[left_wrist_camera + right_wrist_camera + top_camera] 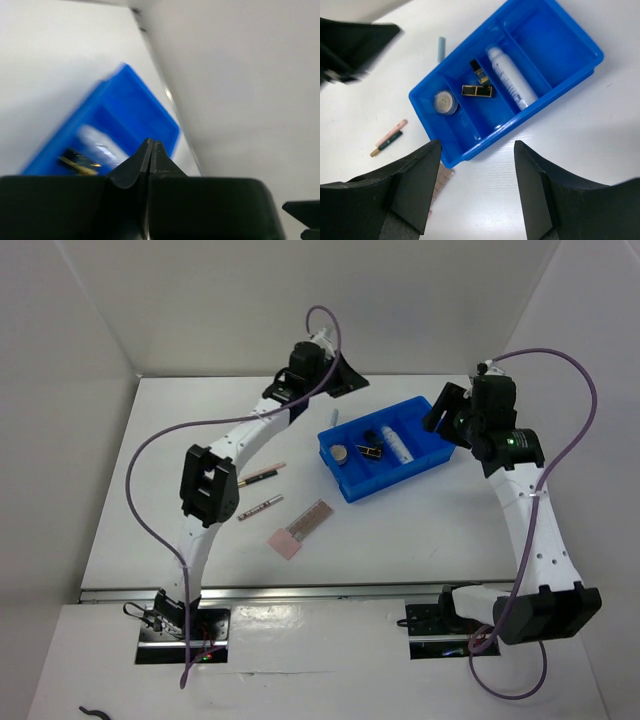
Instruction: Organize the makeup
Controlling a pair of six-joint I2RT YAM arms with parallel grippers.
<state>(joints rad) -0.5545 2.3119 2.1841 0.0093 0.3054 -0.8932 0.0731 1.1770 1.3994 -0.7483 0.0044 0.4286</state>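
Observation:
The makeup is split between the table and the blue tray [425, 455]. In the tray lie a round compact [343, 454], black-gold lipsticks [370, 450] and a white tube [398, 443]. Three slim pencils [262, 475] [262, 507] and a flat pink palette [300, 527] lie on the table left of it. My left gripper [343, 378] hovers behind the tray's far left corner, its jaws shut with nothing between them [151, 143]. My right gripper [477, 145] hangs open above the tray's right end.
A small pale blue stick [333, 416] [441, 49] lies on the table just behind the tray. White walls close in the back and both sides. The left arm's elbow [208, 485] hangs over the pencils' left ends.

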